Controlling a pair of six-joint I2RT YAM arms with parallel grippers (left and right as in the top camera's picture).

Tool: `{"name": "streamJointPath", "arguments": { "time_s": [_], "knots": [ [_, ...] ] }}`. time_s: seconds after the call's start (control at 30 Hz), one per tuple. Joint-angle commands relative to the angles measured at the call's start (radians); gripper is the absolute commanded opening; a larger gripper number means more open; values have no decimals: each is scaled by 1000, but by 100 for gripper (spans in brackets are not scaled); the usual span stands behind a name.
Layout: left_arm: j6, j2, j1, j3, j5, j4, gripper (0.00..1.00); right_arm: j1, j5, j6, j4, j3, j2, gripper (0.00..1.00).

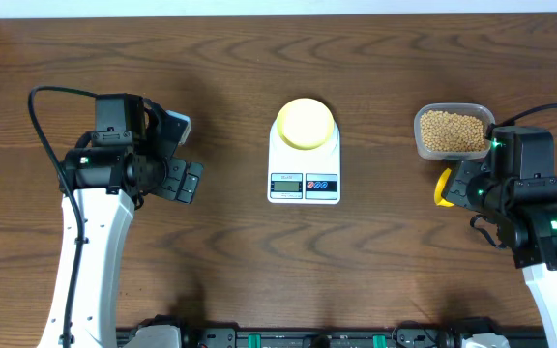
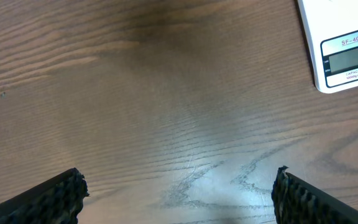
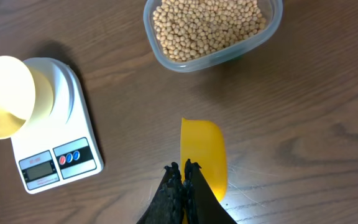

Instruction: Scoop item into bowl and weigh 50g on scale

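The left claw [image 1: 186, 155] is released, its two black ribbed fingers [image 2: 48, 199] spread wide over bare wooden worktop [image 1: 356, 271] and grasping nothing. It sits on the left side of the worktop, well apart from the white scale [image 1: 304, 184] at the centre. In the left wrist view only a corner of the scale, with its grey display, shows at the upper right.

The right claw [image 3: 182, 167] is clenched, its dark fingers pressed tight together. They lie over the near end of a yellow scoop [image 3: 205, 149], which points away from the claw toward a clear plastic tub [image 3: 216, 59]. It cannot be told whether the fingers pinch the scoop's handle or only rest against it.

The tub stands at the right of the worktop, just beyond the scoop's tip but not touching it. It is filled with the small tan beans [image 3: 207, 25].

The pale-yellow bowl [image 1: 306, 123] stands upright on the scale's round platform, between the two arms. In the right wrist view it is far to the left of the claw. No beans are visible inside it.
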Motion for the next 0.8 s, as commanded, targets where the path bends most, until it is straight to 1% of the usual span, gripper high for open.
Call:
{"name": "streamJointPath", "arguments": {
  "time_s": [0.0,0.1,0.53,0.67,0.77],
  "knots": [
    [10,-5,4,0,9,-3,98,-8,32,18,0,16,0,1],
    [10,-5,4,0,9,-2,98,-8,32,12,-4,16,0,1],
    [10,-5,4,0,9,-3,98,-8,31,-195,30,16,0,1],
    [10,-5,4,0,9,-2,98,-8,27,-236,28,16,0,1],
    [10,-5,4,0,9,-2,98,-8,27,-237,29,16,0,1]
  ]
}}
